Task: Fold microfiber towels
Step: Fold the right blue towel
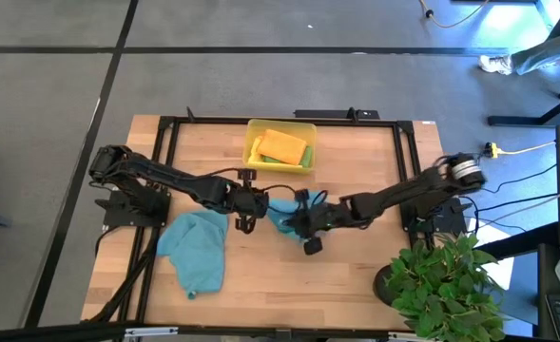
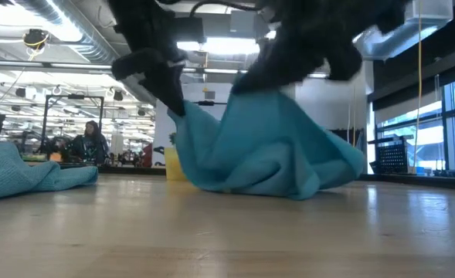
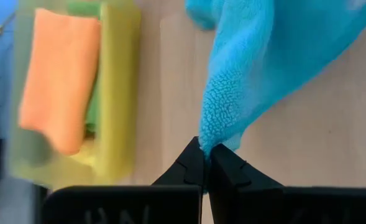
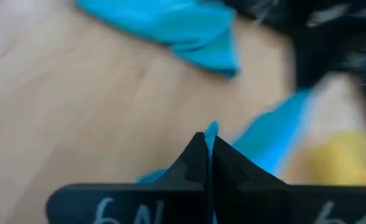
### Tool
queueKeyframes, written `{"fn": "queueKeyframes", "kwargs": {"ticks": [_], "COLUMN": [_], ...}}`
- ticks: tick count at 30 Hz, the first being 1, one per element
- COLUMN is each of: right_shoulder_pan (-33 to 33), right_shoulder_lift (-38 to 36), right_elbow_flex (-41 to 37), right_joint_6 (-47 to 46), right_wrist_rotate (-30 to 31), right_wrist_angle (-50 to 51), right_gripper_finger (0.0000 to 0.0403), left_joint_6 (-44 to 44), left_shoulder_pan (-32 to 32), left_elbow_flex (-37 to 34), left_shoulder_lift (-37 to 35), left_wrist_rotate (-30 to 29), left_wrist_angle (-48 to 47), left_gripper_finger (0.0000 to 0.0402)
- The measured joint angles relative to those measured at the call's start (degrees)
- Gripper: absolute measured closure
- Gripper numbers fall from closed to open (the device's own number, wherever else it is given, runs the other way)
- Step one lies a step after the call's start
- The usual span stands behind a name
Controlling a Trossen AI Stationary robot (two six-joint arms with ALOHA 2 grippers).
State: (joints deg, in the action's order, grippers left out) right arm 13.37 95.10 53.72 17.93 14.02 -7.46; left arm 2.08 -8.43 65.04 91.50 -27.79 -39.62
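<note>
Orange towel [image 1: 281,145] folded in tray [image 1: 253,152]; beside tray, left pincer [image 3: 206,163] and right pincer [image 4: 206,144] each pinch teal towel [image 2: 266,147]; second teal towel [image 1: 196,249] unfolded on counter [image 1: 289,275].

Wooden table [image 1: 356,275] (2 teal towels [image 1: 196,249], yellow tray [image 1: 253,152], plant [image 1: 441,285])

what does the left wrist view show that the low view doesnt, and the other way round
Only the left wrist view: the orange towel over a green towel, and the left gripper with its jaws shut on a corner.

Only the low view: the second teal towel heaped aside, a person beyond.

Both: the lifted teal towel, yellow tray and wooden table.
</note>
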Motion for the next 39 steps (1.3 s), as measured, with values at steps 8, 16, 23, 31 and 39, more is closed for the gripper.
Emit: {"fn": "queueKeyframes", "kwargs": {"ticks": [8,16,23,31,39], "right_shoulder_pan": [0.33,-3.24,-8.22,-13.64,-13.25], "right_shoulder_lift": [-14.84,-26.73,-35.71,-42.86,-44.21], "right_elbow_flex": [-0.66,-0.68,-0.72,-0.72,-0.72], "right_joint_6": [0.41,2.99,5.19,6.65,1.72], "right_wrist_rotate": [14.16,23.89,23.49,21.24,11.97], "right_wrist_angle": [11.20,12.05,11.71,12.17,14.48], "right_gripper_finger": [0.0400,0.0401,0.0402,0.0402,0.0402], "left_joint_6": [0.04,9.60,18.83,29.96,26.48], "left_shoulder_pan": [-0.39,0.34,1.72,8.75,8.59], "left_elbow_flex": [2.00,8.58,18.99,22.79,22.88], "left_shoulder_lift": [-5.96,-13.38,-15.73,-14.81,-16.18], "left_wrist_rotate": [-5.62,-14.34,-20.65,-19.91,-19.62], "left_wrist_angle": [-6.67,-6.53,-7.54,-7.02,-7.65], "left_gripper_finger": [0.0402,0.0401,0.0401,0.0401,0.0401]}}
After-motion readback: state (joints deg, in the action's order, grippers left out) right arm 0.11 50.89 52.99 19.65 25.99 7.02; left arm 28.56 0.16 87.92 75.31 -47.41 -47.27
